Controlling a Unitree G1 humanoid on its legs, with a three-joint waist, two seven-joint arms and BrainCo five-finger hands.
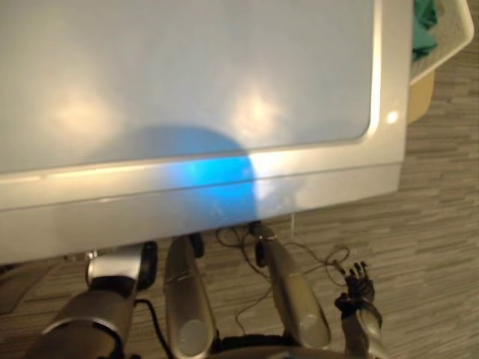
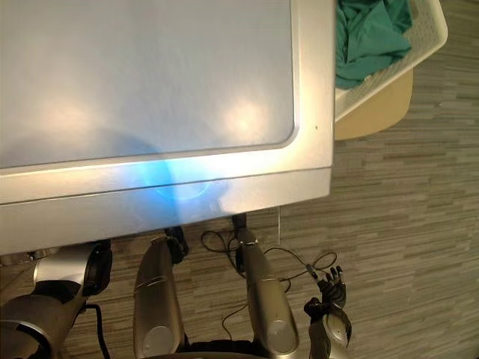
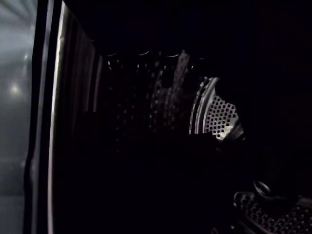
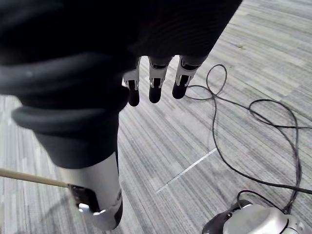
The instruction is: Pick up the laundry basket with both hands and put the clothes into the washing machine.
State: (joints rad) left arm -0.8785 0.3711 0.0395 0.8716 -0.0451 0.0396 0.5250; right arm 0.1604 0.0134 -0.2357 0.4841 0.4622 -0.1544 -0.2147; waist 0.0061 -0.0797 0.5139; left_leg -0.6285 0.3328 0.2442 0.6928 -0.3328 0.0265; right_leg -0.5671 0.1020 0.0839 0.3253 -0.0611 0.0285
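The washing machine [image 1: 187, 97] stands right in front of the robot, and its pale silver top with a rounded lid panel takes up most of both eye views. The laundry basket [image 2: 430, 30] is white, with small holes in its wall. It sits at the right side of the machine, just beside it, on a tan stand [image 2: 378, 108]. The green clothes [image 2: 370, 34] lie bunched inside the basket, up against the side nearest the machine. Neither robot hand is on the basket.

The left arm [image 1: 112, 277] reaches in under the machine's front edge at the lower left. Its wrist view looks into a dark space with the perforated metal drum [image 3: 217, 114] catching a little light. Whether the left robot hand is apart or together cannot be told (its wrist view is too dark).

The right robot hand [image 1: 360, 284] hangs low on the robot's right, well apart from the basket, above the grey striped floor [image 2: 404, 224]. Its fingers [image 4: 155, 83] are loosely straight and spread, holding nothing.
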